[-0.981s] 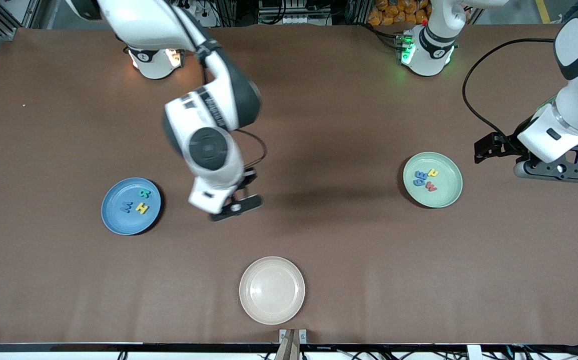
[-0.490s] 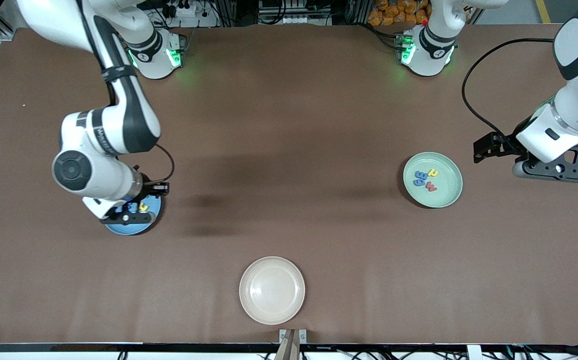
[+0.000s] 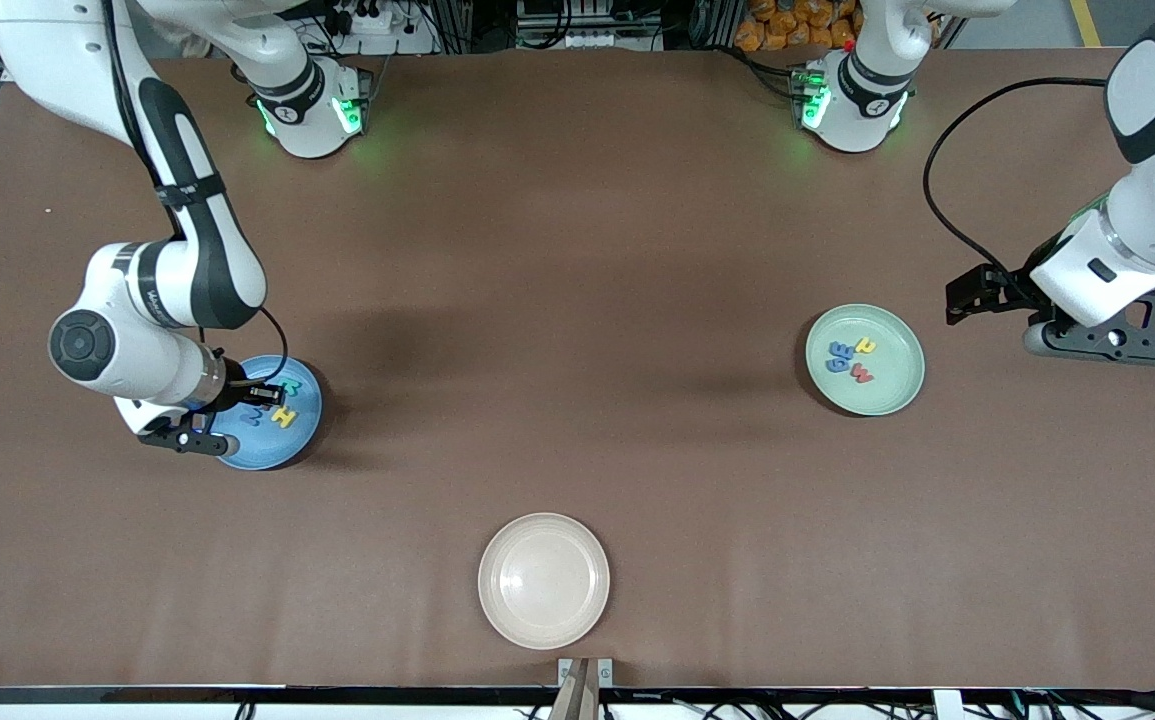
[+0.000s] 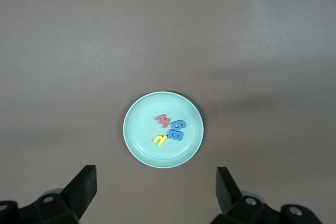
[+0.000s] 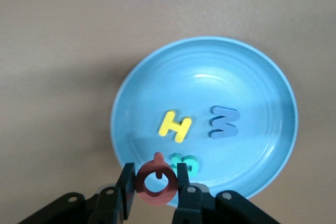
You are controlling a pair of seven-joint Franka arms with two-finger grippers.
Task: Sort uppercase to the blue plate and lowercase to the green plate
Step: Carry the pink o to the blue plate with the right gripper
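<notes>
Front view: a brown counter (image 3: 577,300) fills the frame, with cables and aluminium framing along the top edge. At lower left the right claw (image 3: 199,425) hangs over the blue plate (image 3: 282,445); the green plate (image 3: 887,400) lies at right, a cream plate (image 3: 543,580) at bottom centre. The left claw (image 3: 1102,340) waits at far right.

Left wrist view: the left claw (image 4: 156,190) stands spread; the green plate (image 4: 139,135) holds four lowercase letters (image 4: 169,130).

Right wrist view: the right claw (image 5: 156,184) pinches the red Q (image 5: 156,180) over the blue plate (image 5: 252,77), above yellow H (image 5: 175,126), blue W (image 5: 224,121) and teal letter (image 5: 187,162).
</notes>
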